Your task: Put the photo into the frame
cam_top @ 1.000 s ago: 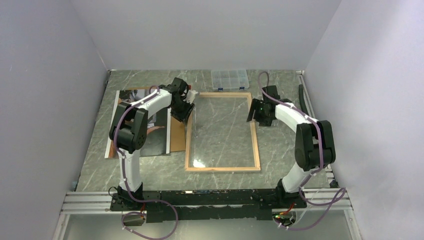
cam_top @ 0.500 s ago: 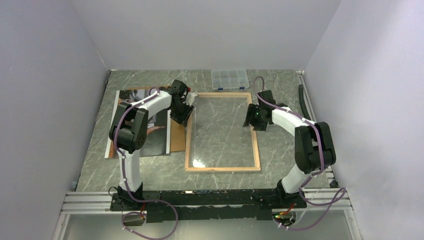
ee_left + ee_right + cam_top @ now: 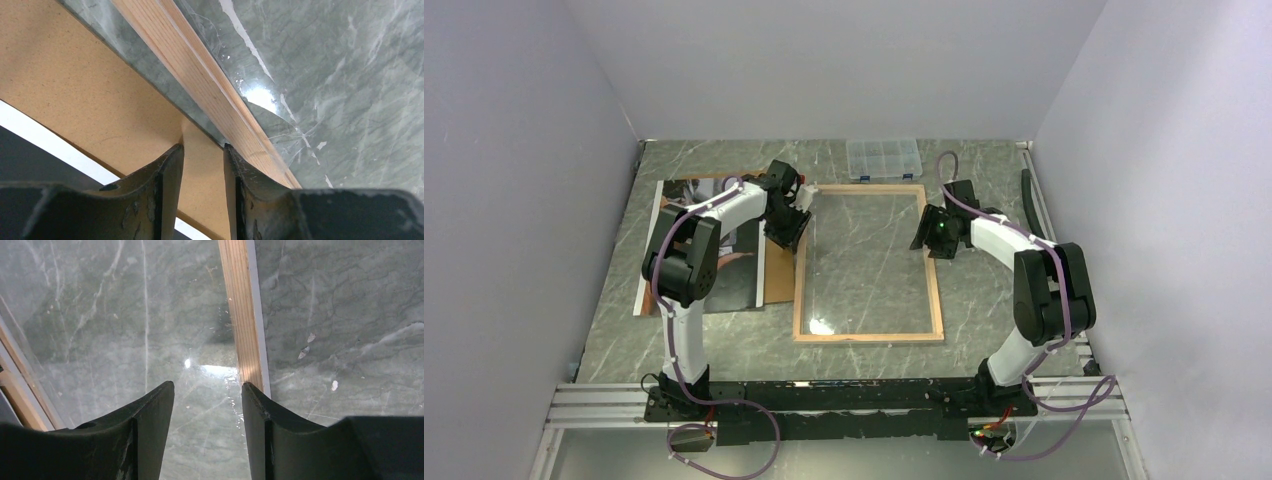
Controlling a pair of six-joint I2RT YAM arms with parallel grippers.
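The frame lies flat mid-table, light wood side up, its clear pane showing the marble below. The photo lies left of it on the brown backing board. My left gripper is open and empty at the frame's left border. In the left wrist view the gripper hangs over the board, its right fingertip against the wood border. My right gripper is open and empty at the frame's right border. In the right wrist view the gripper is over the pane, beside the border.
A small clear compartment box sits behind the frame at the back. A dark strip lies along the right wall. Grey walls close in the table on three sides. The arm rail runs along the near edge.
My right gripper has moved left, onto the frame's right border and over the pane's edge. My left gripper has hardly moved. The frame and photo lie as before.
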